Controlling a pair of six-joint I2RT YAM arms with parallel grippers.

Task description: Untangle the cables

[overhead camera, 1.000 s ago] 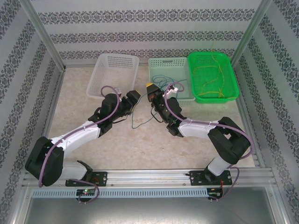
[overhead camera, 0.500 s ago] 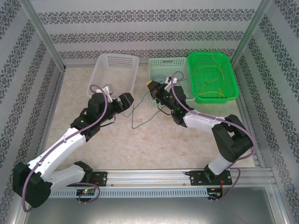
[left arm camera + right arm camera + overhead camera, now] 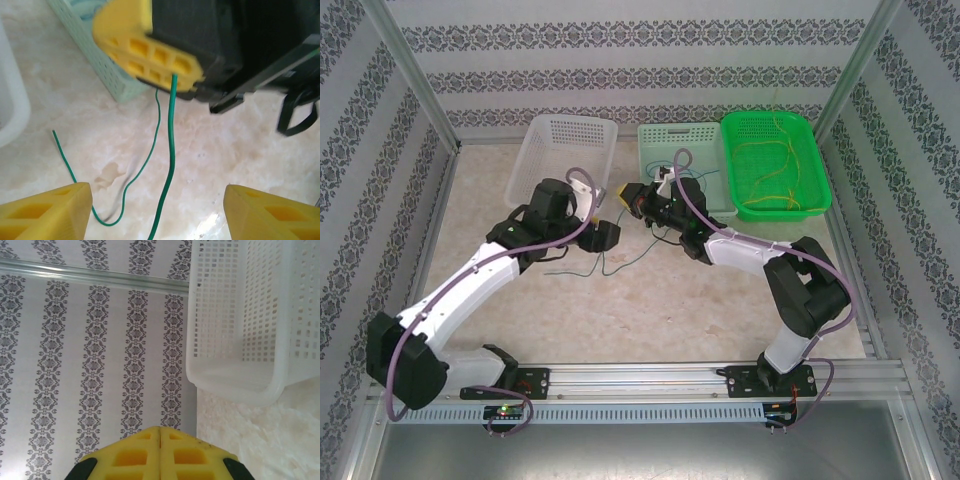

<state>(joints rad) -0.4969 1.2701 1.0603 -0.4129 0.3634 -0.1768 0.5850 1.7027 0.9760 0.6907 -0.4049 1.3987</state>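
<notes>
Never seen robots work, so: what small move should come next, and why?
Probably close the left end effector on the green cable: it hangs from the shut right end effector and passes between the left one's open fingers.

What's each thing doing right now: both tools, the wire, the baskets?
Left tool: open, holding nothing.
Right tool: shut on the green cable.
Green cable: hanging from the right tool.
White basket: empty.
Bright green basket: holds yellow cables.
</notes>
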